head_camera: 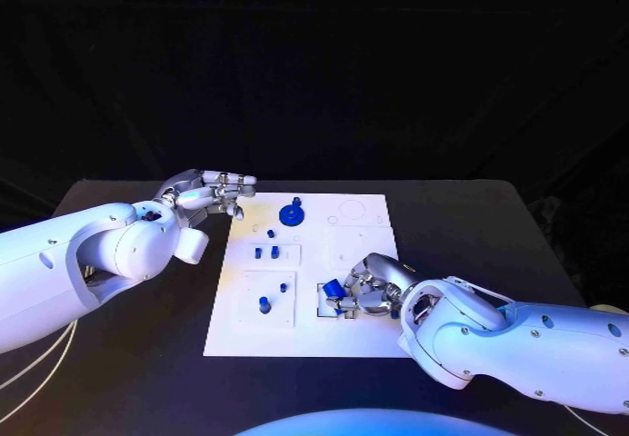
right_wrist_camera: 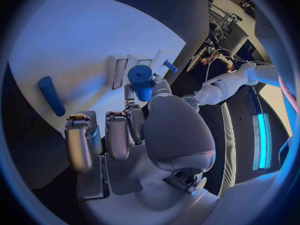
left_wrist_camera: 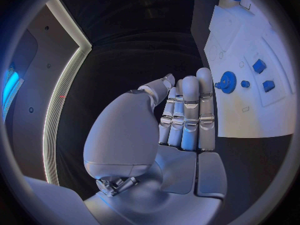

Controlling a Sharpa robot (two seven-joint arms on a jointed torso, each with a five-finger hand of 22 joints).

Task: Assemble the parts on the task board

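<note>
The white task board (head_camera: pixel 361 336) lies mid-table. My right hand (head_camera: pixel 373 287) hovers over its near right part and pinches a short blue cylinder (head_camera: pixel 334 289) (right_wrist_camera: pixel 141 81) between thumb and a finger; its other fingers (right_wrist_camera: pixel 80 140) are curled beside it. A blue gear (head_camera: pixel 291 215) (left_wrist_camera: pixel 227 81) stands at the board's far middle. Small blue pegs (head_camera: pixel 267 252) sit in a recessed block, and further ones (head_camera: pixel 264 302) stand nearer the front left. My left hand (head_camera: pixel 210 194) (left_wrist_camera: pixel 186 116) hangs at the board's far left corner, fingers straight and side by side, holding nothing.
A blue rod (right_wrist_camera: pixel 51 95) lies flat on the board (right_wrist_camera: pixel 75 40) beside my right hand. Outlined circles (head_camera: pixel 352 214) mark the board's far right corner. Black table surface (head_camera: pixel 459 227) surrounds the board on every side.
</note>
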